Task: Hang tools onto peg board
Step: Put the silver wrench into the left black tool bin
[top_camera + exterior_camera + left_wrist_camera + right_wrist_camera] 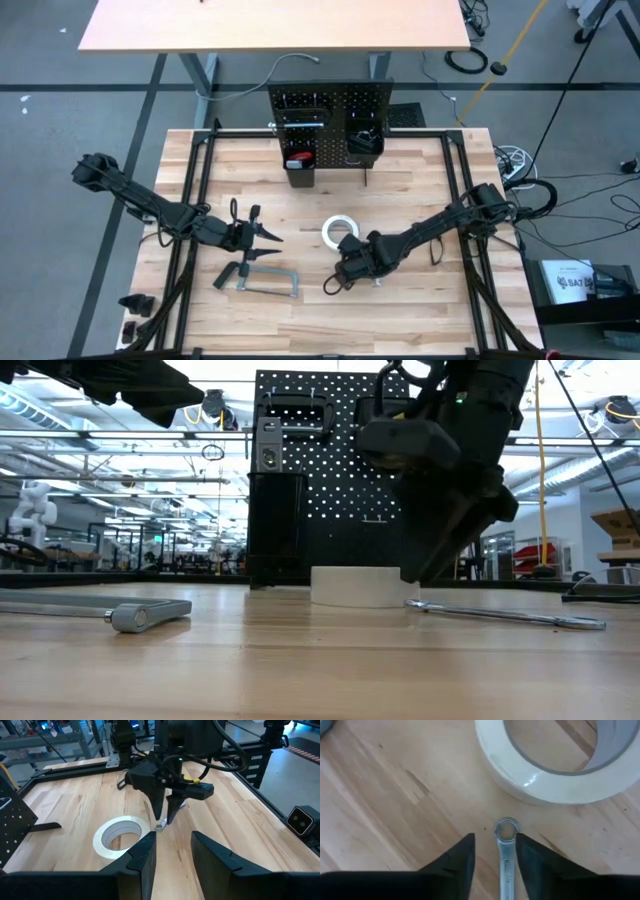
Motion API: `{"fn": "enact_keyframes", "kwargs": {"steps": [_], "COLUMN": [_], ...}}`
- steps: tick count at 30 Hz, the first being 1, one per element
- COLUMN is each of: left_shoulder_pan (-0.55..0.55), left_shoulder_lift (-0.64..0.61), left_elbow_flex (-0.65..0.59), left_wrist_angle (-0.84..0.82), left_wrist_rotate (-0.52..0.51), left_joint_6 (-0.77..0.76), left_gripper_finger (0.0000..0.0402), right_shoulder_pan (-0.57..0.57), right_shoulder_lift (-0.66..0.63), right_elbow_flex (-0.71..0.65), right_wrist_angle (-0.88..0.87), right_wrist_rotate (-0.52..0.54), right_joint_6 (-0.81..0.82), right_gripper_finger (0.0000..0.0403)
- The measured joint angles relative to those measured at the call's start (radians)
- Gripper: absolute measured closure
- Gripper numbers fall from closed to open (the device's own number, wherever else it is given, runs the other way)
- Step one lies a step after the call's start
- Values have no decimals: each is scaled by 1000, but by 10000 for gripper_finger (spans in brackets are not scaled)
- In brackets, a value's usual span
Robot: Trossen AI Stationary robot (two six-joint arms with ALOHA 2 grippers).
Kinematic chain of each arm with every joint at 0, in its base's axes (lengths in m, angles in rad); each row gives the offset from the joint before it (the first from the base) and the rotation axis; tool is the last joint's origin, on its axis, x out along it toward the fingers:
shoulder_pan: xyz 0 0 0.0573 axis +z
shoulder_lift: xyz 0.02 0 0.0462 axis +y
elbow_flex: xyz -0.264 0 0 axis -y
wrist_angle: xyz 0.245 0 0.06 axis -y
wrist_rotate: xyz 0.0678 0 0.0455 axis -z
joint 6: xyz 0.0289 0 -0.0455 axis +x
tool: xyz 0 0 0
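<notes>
A small silver wrench [506, 851] lies flat on the wooden table, its ring end [506, 830] toward the white tape roll [555, 765]. My right gripper [495, 851] points steeply down over it, open, one finger on each side of the shaft without touching it. The tape roll [340, 232] lies flat just beyond. My left gripper [172, 852] hovers open and empty at the table's left [268, 237], facing the tape roll and the right gripper [165, 817]. The black peg board [330, 110] stands upright at the far edge.
A grey hacksaw [260, 280] lies on the table in front of the left gripper, seen in the low view as a bar with a round end [130, 615]. Two black bins [300, 165] [363, 150] hang on the peg board. A black frame [455, 190] runs around the table.
</notes>
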Motion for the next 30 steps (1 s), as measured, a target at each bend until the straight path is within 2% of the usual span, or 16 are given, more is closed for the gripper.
{"fn": "enact_keyframes", "kwargs": {"steps": [6,12,20,26,30], "left_shoulder_pan": [0,0,0,0,0], "left_shoulder_lift": [0,0,0,0,0], "left_elbow_flex": [0,0,0,0,0], "left_wrist_angle": [0,0,-2,-4,-5], "left_wrist_rotate": [0,0,0,0,0], "left_joint_6": [0,0,0,0,0], "left_gripper_finger": [275,275,275,275,275], "right_shoulder_pan": [-9,-11,-7,-2,-1], "right_shoulder_lift": [1,50,89,92,92], "right_elbow_flex": [0,0,4,4,4], "right_wrist_angle": [-9,1,8,-26,-27], "right_wrist_rotate": [12,18,29,46,51], "right_joint_6": [7,33,60,61,38], "right_gripper_finger": [225,224,261,337,341]}}
